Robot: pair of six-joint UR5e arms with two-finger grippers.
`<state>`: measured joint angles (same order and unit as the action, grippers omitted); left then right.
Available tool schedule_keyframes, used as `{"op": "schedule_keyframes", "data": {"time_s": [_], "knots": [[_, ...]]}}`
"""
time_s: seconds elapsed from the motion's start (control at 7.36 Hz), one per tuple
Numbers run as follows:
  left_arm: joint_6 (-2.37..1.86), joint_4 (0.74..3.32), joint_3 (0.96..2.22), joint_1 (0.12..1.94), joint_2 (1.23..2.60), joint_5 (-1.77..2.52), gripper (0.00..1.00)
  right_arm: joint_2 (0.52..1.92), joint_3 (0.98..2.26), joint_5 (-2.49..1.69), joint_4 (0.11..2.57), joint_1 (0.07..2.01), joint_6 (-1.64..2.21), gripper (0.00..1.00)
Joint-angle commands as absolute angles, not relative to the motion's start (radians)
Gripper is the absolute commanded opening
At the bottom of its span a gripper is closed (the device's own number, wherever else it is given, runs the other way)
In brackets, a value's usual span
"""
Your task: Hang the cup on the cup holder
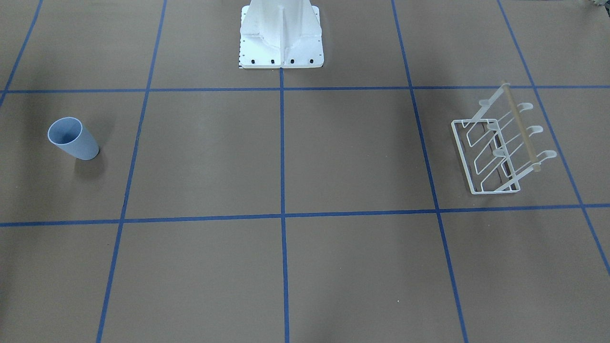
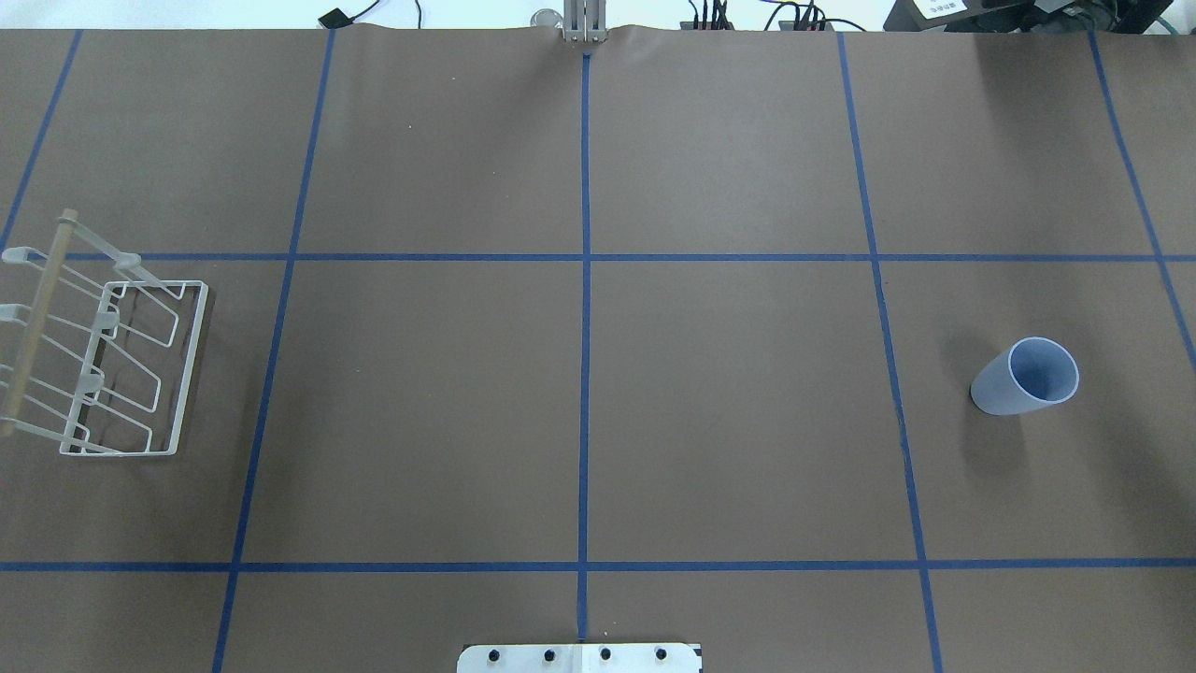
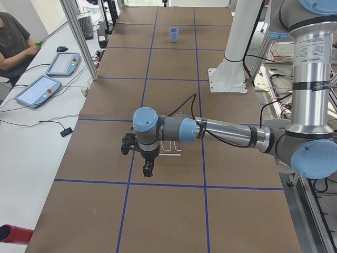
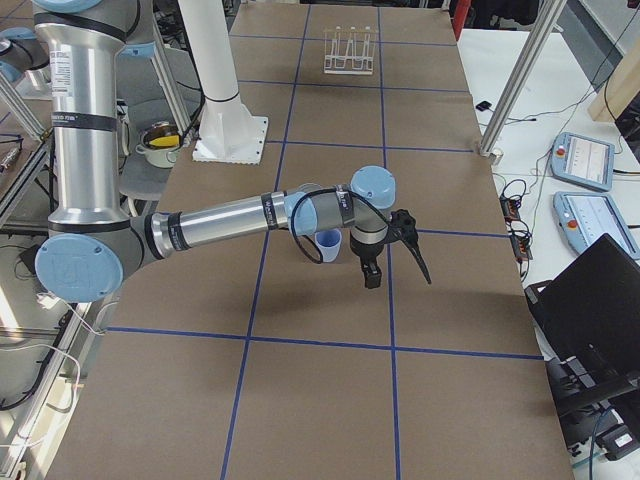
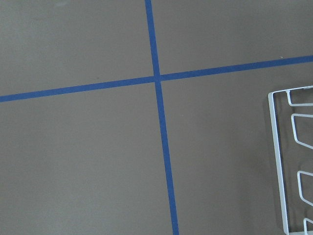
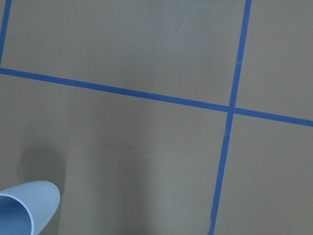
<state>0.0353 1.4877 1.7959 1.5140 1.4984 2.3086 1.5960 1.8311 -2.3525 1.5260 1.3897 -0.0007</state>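
The light-blue cup [image 1: 74, 139] stands upright with its mouth up on the brown table, on my right side [image 2: 1023, 377]. The white wire cup holder [image 1: 522, 128] with a tan rod stands on my left side [image 2: 33, 327]. My left gripper [image 3: 148, 168] hangs above the table next to the holder, whose base edge shows in the left wrist view [image 5: 279, 166]. My right gripper [image 4: 370, 272] hangs above the table next to the cup [image 4: 327, 245]; the cup's rim shows in the right wrist view [image 6: 24, 208]. I cannot tell whether either gripper is open or shut.
The white robot pedestal [image 1: 281, 38] stands at the table's middle on the robot's side. Blue tape lines grid the table. An operator [image 3: 13, 42] and tablets [image 3: 39, 89] are at a side bench. A laptop [image 4: 590, 300] sits beside the right end.
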Motion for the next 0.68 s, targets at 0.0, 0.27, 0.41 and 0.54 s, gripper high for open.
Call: {"op": "schedule_keyframes", "data": {"time_s": [0.0, 0.27, 0.41, 0.54], "knots": [[0.035, 1.488, 1.796, 1.514, 1.496, 2.309, 0.99, 1.597, 1.838, -2.356, 1.408, 1.307, 0.067, 1.00], [0.034, 1.488, 1.795, 1.513, 1.494, 2.309, 0.99, 1.604, 1.865, -2.361, 1.404, 1.241, 0.075, 1.00], [0.035, 1.488, 1.792, 1.513, 1.494, 2.309, 0.99, 1.632, 1.893, -2.365, 1.402, 1.212, 0.074, 1.00], [0.034, 1.488, 1.793, 1.513, 1.494, 2.309, 0.99, 1.649, 1.919, -2.365, 1.402, 1.162, 0.074, 1.00]]}}
